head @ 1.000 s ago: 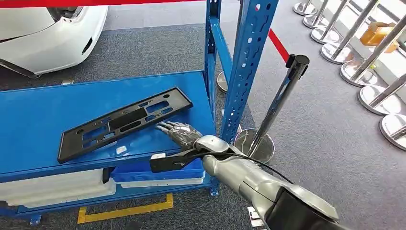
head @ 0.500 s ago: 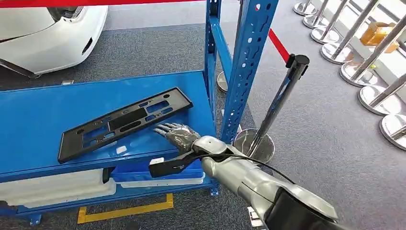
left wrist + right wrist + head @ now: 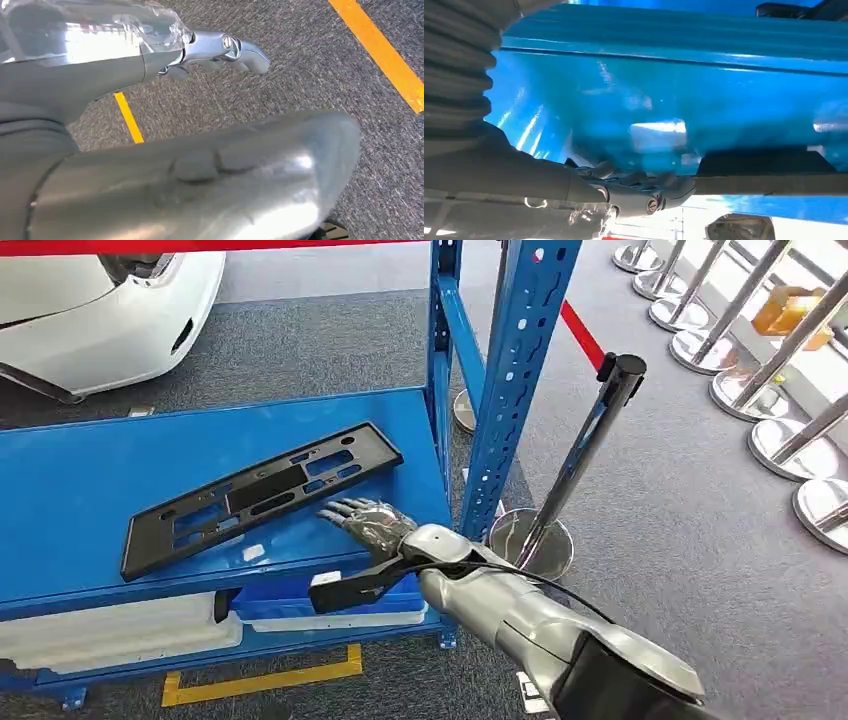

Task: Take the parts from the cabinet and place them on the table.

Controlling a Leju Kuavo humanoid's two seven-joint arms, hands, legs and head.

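Observation:
A black license-plate frame lies flat and askew on the blue cabinet shelf. My right hand rests on the shelf just beside the frame's near right edge, fingers spread and pointing toward it, holding nothing. In the right wrist view its fingers lie low over the blue surface, fingertips close to the frame's dark edge. My left hand hangs over the grey carpet with its fingers stretched out and nothing in them.
A blue upright post stands beyond my right forearm. A chrome stanchion with a red belt stands on the carpet beyond it. White and blue trays sit on the lower shelf. A white car body is at far left.
My right hand has slid a little to the left along the shelf, no nearer the frame's edge. The frame has not moved.

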